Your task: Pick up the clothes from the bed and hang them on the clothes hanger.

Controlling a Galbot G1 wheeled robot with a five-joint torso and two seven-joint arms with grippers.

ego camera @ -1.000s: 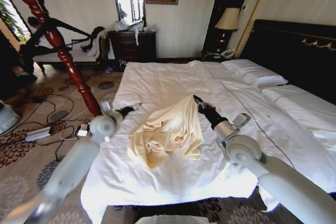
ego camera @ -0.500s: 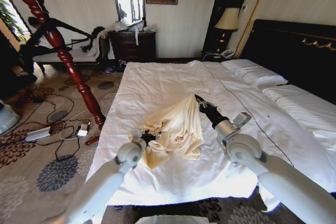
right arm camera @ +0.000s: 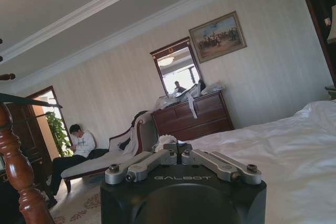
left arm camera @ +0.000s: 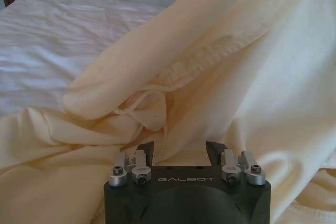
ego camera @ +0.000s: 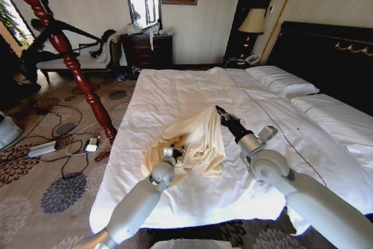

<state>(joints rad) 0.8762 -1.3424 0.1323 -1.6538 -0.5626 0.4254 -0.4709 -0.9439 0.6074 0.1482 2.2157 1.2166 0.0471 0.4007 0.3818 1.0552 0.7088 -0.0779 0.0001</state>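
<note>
Right gripper [ego camera: 218, 111]: fingers closed, pinching peak of clothes [ego camera: 201, 141], fabric lifted tent-like above bed [ego camera: 175, 91]. Left gripper [ego camera: 176, 150]: fingers parted, pressed into cream folds at heap's near-left side; grasp cannot be told. Remaining fabric crumpled on white sheet, mid-bed. Twisted wooden coat stand [ego camera: 70, 56] left of bed.

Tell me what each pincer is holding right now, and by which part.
The right pincer pinches the clothes at a raised fold; which part is unclear. The left pincer is open, holding nothing.
</note>
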